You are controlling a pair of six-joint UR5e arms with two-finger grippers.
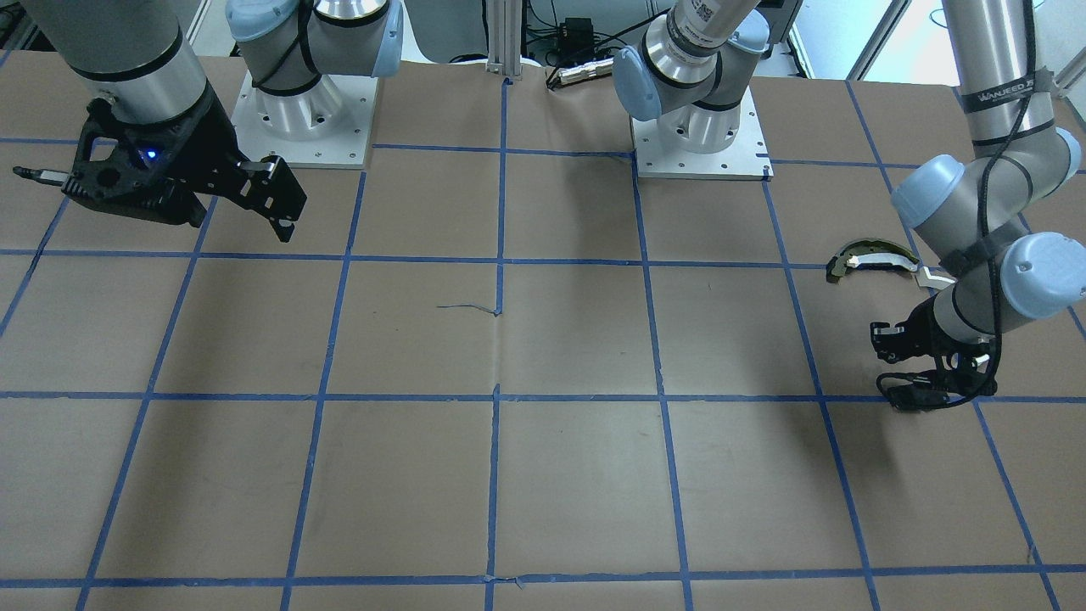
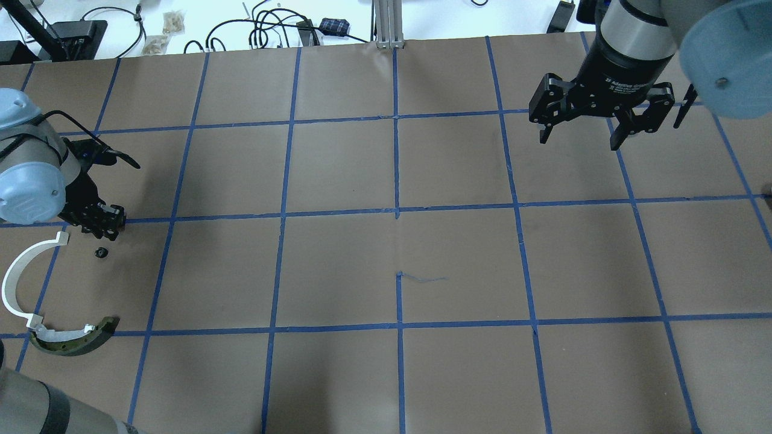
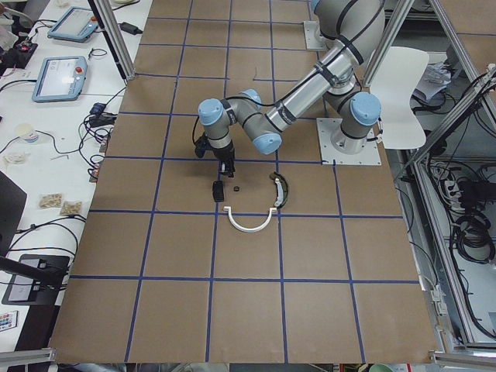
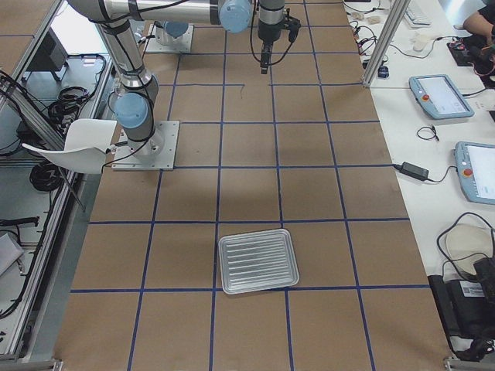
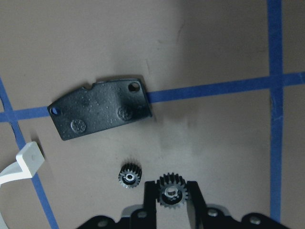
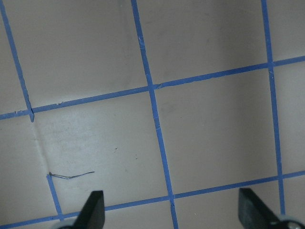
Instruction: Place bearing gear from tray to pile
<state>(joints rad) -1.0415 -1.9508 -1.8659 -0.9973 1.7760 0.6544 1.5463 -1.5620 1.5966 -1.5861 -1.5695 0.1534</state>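
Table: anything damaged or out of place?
Only a loose thread near the middle, lying at a gap in a grid line on the table. The gear in the left claw looks fine.

Brown table (image 2: 338, 169) with blue tape grid (image 2: 396, 181); black plate (image 5: 100, 109), dark bearing gear (image 5: 172, 191), white strip (image 2: 15, 283), silver ribbed tray (image 4: 258, 260).

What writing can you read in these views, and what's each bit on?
"WANJEED": black strap around the left arm; the trailing mark is unclear.
"2F Adaptive": black collar above the right claw; the rest is too small.
QR sticker lower on the left arm: unreadable.
Teach pendant screens: too blurred.
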